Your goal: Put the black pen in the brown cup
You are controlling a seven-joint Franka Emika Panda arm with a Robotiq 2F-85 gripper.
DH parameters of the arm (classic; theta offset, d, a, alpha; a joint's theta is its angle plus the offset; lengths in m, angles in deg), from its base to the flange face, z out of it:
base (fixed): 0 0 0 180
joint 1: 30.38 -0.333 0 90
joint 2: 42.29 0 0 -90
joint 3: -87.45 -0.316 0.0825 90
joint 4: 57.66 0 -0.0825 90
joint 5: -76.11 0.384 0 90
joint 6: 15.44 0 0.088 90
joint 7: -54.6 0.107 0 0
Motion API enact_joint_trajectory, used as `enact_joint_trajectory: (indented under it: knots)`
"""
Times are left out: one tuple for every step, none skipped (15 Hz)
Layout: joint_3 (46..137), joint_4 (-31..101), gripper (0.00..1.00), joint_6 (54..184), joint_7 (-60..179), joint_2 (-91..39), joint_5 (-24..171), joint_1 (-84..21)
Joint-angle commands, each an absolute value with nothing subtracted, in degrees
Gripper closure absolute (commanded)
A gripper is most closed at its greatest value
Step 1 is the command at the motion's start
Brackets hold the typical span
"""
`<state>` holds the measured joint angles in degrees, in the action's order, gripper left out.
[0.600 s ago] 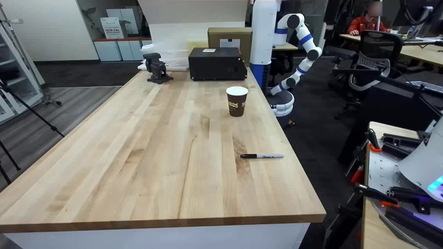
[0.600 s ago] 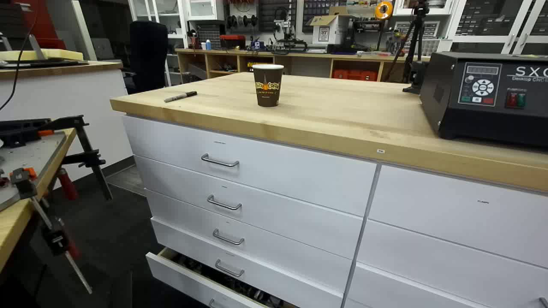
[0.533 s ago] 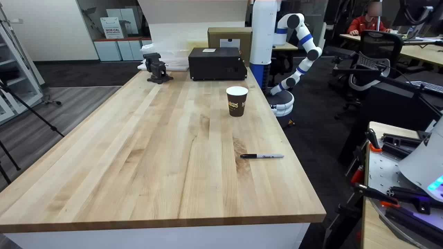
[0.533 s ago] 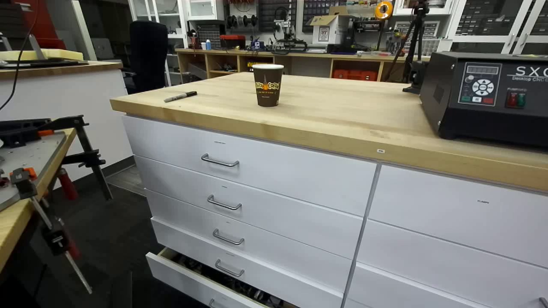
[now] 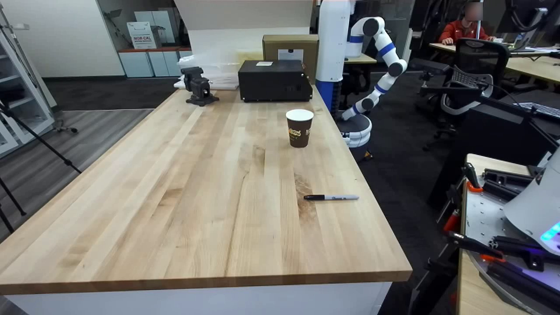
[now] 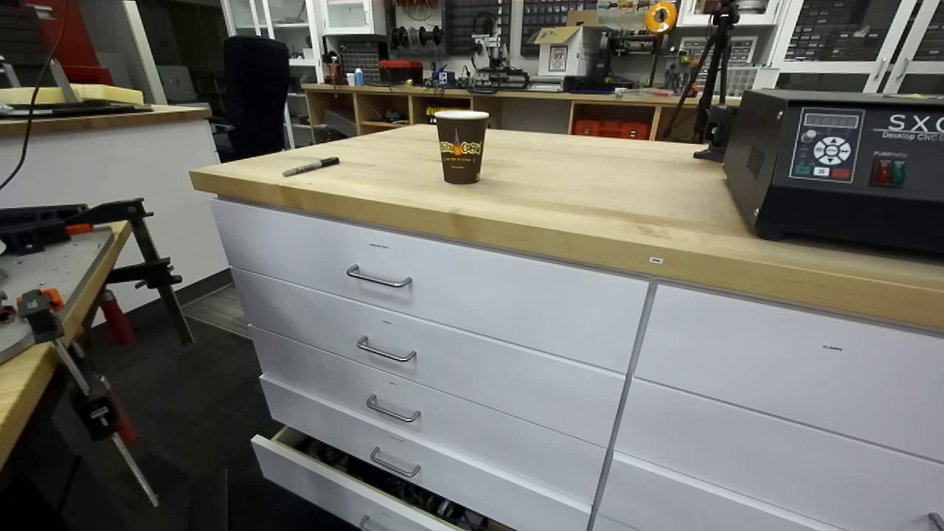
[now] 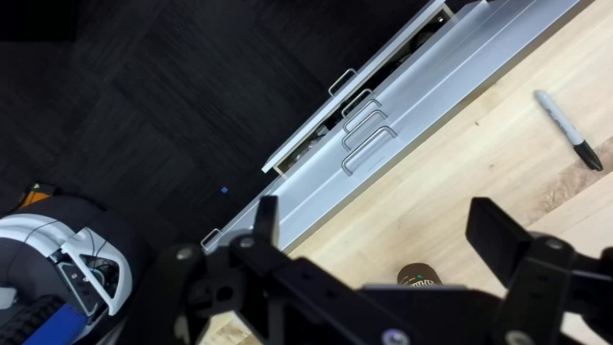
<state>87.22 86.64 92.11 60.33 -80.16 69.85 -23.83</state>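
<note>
The black pen, a marker with a black cap and pale grey barrel, lies flat on the wooden table in both exterior views (image 5: 331, 197) (image 6: 311, 167). The brown cup with a white rim stands upright apart from it, in both exterior views (image 5: 299, 133) (image 6: 462, 151). In the wrist view my gripper (image 7: 380, 215) is open, with nothing between its fingers. There the pen (image 7: 569, 131) lies at the upper right, beyond the right finger. The cup (image 7: 418, 275) shows at the lower middle, mostly hidden behind the gripper body. My gripper is out of view in the second exterior view.
A black rectangular box (image 5: 275, 81) and a black vise (image 5: 201, 87) stand at the table's far end. A drawer (image 6: 354, 479) below the tabletop stands open. A side table (image 5: 494, 205) with clamps bears a white robot base (image 5: 536, 210).
</note>
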Motion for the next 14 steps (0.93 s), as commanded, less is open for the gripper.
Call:
enact_joint_trajectory:
  knots:
    - [87.4, 86.9, 0.0, 92.2, 60.7, -80.1, 70.0, -24.7]
    - [87.3, 86.9, 0.0, 92.5, 60.8, -79.8, 70.2, -25.0]
    - [87.0, 86.9, 0.0, 93.0, 60.8, -79.1, 70.6, -25.5]
    - [86.7, 87.0, 0.0, 93.5, 60.9, -78.7, 71.0, -26.1]
    - [86.3, 87.1, 0.0, 94.1, 60.8, -78.0, 71.6, -26.9]
    - [85.9, 87.1, 0.0, 94.6, 60.6, -77.5, 72.2, -27.7]
    - [85.4, 87.2, 0.0, 95.3, 60.2, -76.8, 73.2, -28.9]
    - [85.0, 87.3, 0.0, 96.2, 59.8, -76.0, 74.2, -30.1]
    - [84.6, 87.5, 0.0, 97.4, 58.9, -75.3, 75.6, -31.6]
    - [84.1, 87.6, 0.0, 98.7, 58.3, -74.4, 76.8, -32.9]
    - [83.4, 87.8, 0.0, 100.2, 57.6, -73.4, 77.9, -34.3]
    - [82.9, 87.9, 0.0, 101.8, 56.9, -72.2, 78.7, -35.6]
    - [82.4, 87.9, 0.0, 103.4, 56.1, -70.9, 79.4, -36.7]
    - [82.1, 87.9, 0.0, 105.0, 55.0, -69.4, 79.8, -37.7]
